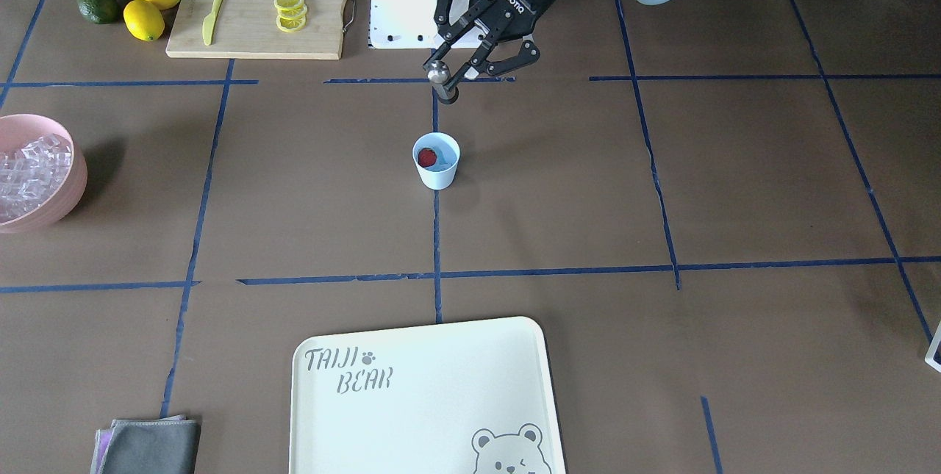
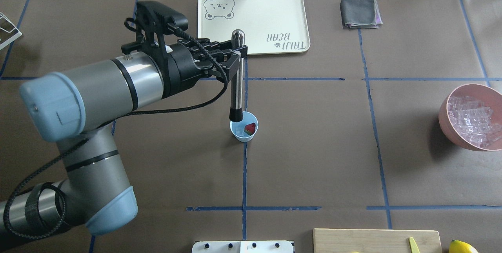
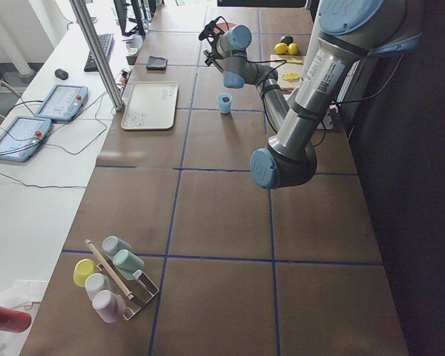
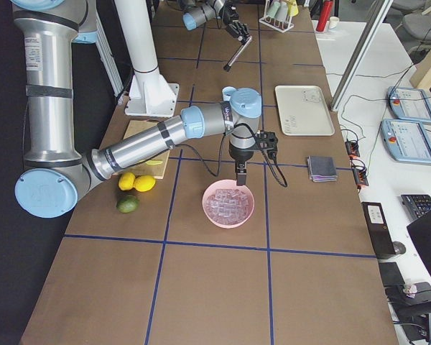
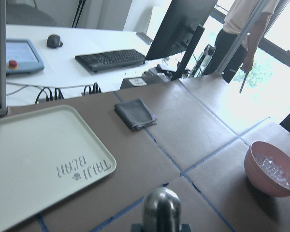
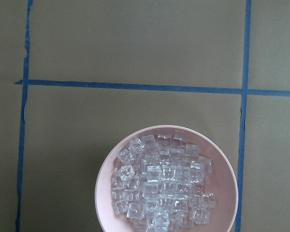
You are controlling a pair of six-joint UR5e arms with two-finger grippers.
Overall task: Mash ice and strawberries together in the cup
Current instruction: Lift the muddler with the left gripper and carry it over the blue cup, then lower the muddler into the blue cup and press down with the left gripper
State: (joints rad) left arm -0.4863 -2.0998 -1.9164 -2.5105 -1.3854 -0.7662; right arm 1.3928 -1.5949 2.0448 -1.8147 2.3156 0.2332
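Muddler point(image 2: 236, 88) clamped in left gripper point(image 2: 238, 53), tip by mid-frame cup point(image 2: 243, 135) rim; I'd centre over strawberry point(image 2: 250, 128), press straight. Can't tell right gripper point(image 4: 240, 175) jaws.

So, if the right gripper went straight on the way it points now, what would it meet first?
Most likely the ice heaped in the pink bowl: the right gripper hangs above it, pointing down, and its wrist camera looks down onto the cubes. How much height remains is unclear.

Strawberry point(image 2: 250, 128) in cup point(image 2: 243, 139); ice point(image 2: 474, 119) in bowl point(image 2: 445, 116)
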